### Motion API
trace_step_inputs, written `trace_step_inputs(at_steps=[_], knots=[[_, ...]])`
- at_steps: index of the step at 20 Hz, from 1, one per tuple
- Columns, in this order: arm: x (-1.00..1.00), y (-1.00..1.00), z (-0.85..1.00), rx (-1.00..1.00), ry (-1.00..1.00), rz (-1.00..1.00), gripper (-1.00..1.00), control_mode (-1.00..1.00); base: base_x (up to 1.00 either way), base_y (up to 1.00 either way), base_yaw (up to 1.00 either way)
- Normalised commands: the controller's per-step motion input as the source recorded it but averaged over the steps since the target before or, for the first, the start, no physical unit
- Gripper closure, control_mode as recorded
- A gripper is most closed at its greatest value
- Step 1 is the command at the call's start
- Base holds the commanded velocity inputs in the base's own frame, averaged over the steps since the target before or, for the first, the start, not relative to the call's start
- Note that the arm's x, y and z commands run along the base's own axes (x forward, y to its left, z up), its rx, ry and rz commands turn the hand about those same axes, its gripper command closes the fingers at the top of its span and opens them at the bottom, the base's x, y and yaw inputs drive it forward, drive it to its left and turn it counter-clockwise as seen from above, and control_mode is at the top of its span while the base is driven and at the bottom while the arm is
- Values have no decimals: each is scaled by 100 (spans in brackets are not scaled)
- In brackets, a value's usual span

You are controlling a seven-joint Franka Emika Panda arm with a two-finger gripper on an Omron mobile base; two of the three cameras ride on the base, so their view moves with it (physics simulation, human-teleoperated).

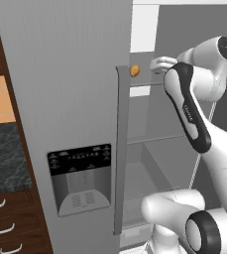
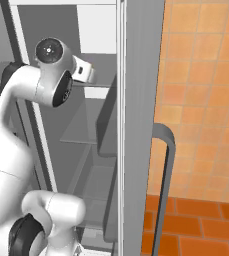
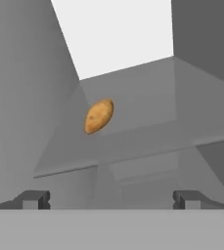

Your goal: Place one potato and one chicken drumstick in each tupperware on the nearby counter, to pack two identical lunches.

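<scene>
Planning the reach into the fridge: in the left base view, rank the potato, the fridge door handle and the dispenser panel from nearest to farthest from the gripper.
1. The potato, on the shelf just left of the open gripper.
2. The fridge door handle, the upright bar left of the potato, running downward.
3. The dispenser panel, low on the door, farthest left.

White arm (image 2: pixel 16 125) rises from lower left, elbow bent, upper joint with dark round cap near top left. Its wrist reaches right into the open fridge interior (image 2: pixel 93 150), level with a grey shelf (image 2: pixel 98 86). Fridge door (image 2: pixel 138 125) seen edge-on, centre frame; curved grey handle (image 2: pixel 165 175) on its right. Orange tiled wall (image 2: pixel 206 90) beyond.
</scene>
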Motion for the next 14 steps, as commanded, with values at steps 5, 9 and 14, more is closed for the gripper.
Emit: trace_step_inputs(at_steps=[5,9,14], knots=[[39,11,-1,16,14,0,-100,-100,0,0,0],[43,38,-6,10,13,0,-100,-100,0,0,0],[57,3,-20,21,6,0,-100,-100,0,0,0]])
